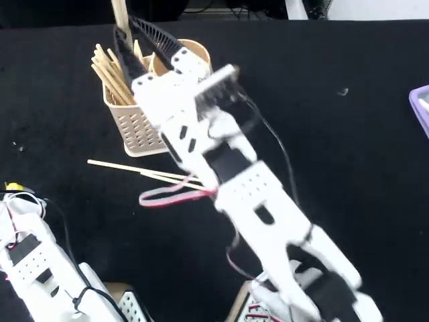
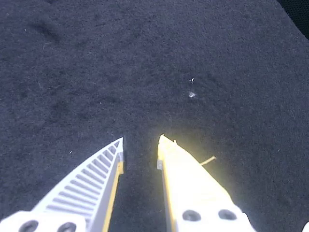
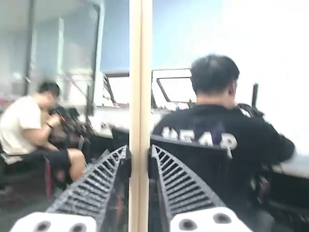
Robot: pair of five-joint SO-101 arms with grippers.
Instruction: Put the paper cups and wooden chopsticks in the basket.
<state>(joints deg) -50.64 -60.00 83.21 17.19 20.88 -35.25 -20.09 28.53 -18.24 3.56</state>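
A beige slotted basket (image 1: 136, 129) stands at the back left of the black table and holds several wooden chopsticks (image 1: 110, 74) and a tan paper cup (image 1: 196, 51). My right gripper (image 1: 127, 32) (image 3: 140, 154) is over the basket, shut on two upright chopsticks (image 1: 120, 13) (image 3: 140, 87) that stick up past its black fingers. A few more chopsticks (image 1: 137, 170) lie flat on the cloth in front of the basket. My left gripper (image 2: 140, 147) hangs low over bare black cloth, open with nothing between its fingers; its arm (image 1: 30, 258) sits at the near left.
A red and white cable (image 1: 171, 196) loops over the lying chopsticks beside the right arm. A purple object (image 1: 421, 107) shows at the table's right edge. People sit in the room behind, away from the table.
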